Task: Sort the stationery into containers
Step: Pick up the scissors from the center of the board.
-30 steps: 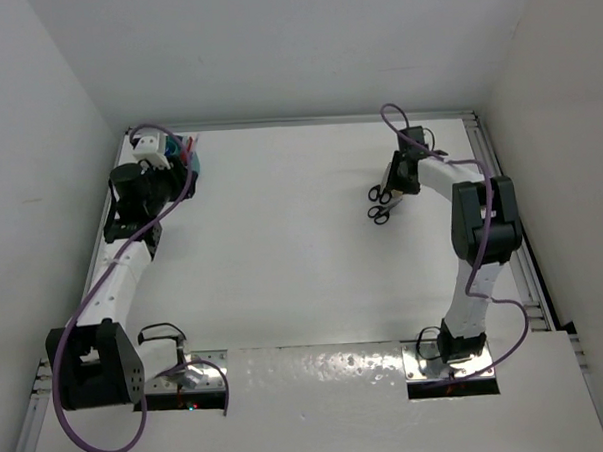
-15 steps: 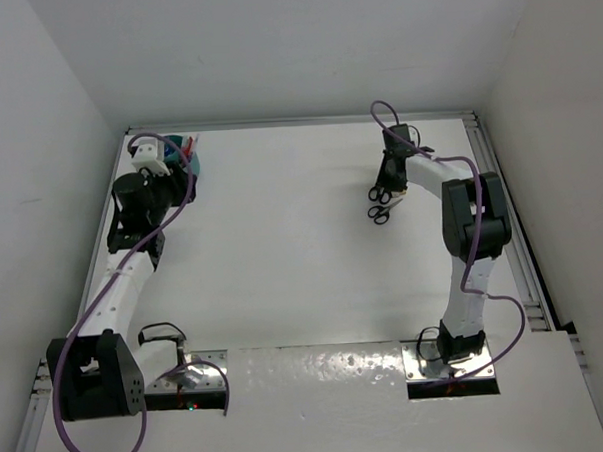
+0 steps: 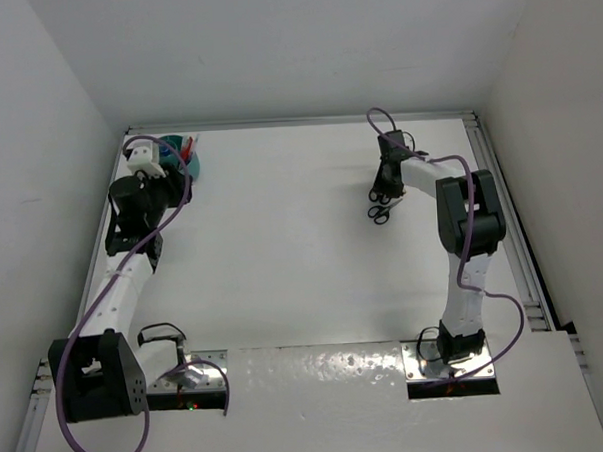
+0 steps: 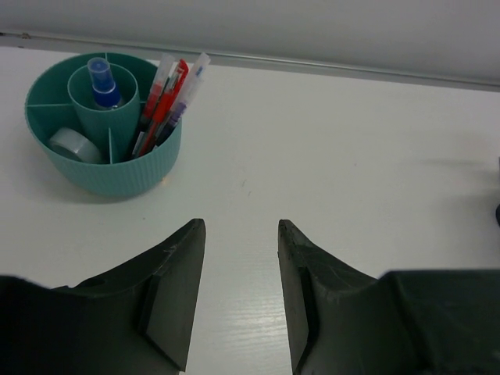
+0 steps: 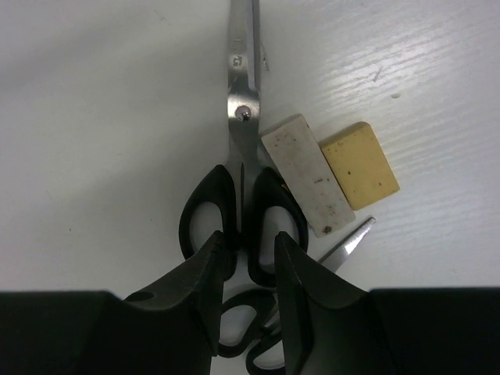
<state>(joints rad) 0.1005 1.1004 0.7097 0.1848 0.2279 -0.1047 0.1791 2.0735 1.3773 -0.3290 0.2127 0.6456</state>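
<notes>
Since a second ago the right arm has swung inward and lowered its wrist over the scissors, while the left arm has drawn back a little from the organiser.

One teal desk organiser [image 4: 117,176] stands in the tabletop's far left corner. It is part filled.

Two black-handled scissors lie toward the far right of the tabletop, unsorted. The upper scissors [image 5: 199,215] lie closed. The second scissors [image 5: 353,237] are mostly in view beside the right gripper [image 5: 251,254], whose fingers stand narrowly apart at the upper pair's handles; I cannot tell whether they grip.

A bunch of pens [image 4: 160,98], at least three, red among them, stands in one outer compartment. One tape ring [image 4: 72,146] lies in another.

Two blocks, one white block [image 5: 305,176] and one beige block [image 5: 359,166], lie touching just beside the scissors, unsorted.

One blue-capped bottle [image 4: 101,78] stands in the centre cup.

The left gripper [image 4: 241,289] hovers part open, holding nothing.

By my judgement four things remain.
</notes>
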